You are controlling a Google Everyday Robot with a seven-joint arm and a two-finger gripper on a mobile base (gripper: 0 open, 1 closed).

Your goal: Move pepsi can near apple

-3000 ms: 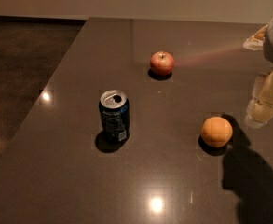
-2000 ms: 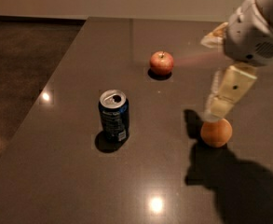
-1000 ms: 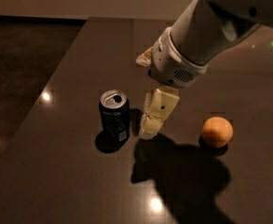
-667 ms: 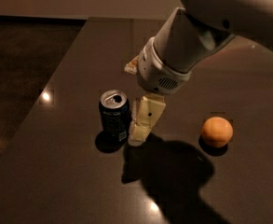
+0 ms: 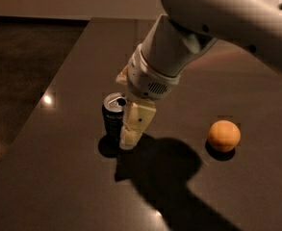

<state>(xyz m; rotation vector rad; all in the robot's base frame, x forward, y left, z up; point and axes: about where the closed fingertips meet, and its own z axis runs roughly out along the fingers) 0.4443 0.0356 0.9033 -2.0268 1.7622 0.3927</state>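
Note:
The pepsi can [image 5: 111,121], dark with a silver top, stands upright left of centre on the dark table [image 5: 58,177]. My gripper [image 5: 124,110] has come down over it and is open. One cream finger [image 5: 134,124] reaches down along the can's right side and touches or nearly touches it. The other cream finger [image 5: 121,77] shows only as a short tip behind the can's top. The can stands on the table. The apple is hidden behind my arm [image 5: 179,47].
A smooth orange fruit [image 5: 224,135] lies to the right of the can, about a third of the frame's width away. The table's left edge [image 5: 44,100] runs diagonally, with dark floor beyond it. My arm's shadow falls across the near table.
My arm swung in from the right edge, past the orange, to the can. It now covers the apple, and the gripper has dropped around the can's top.

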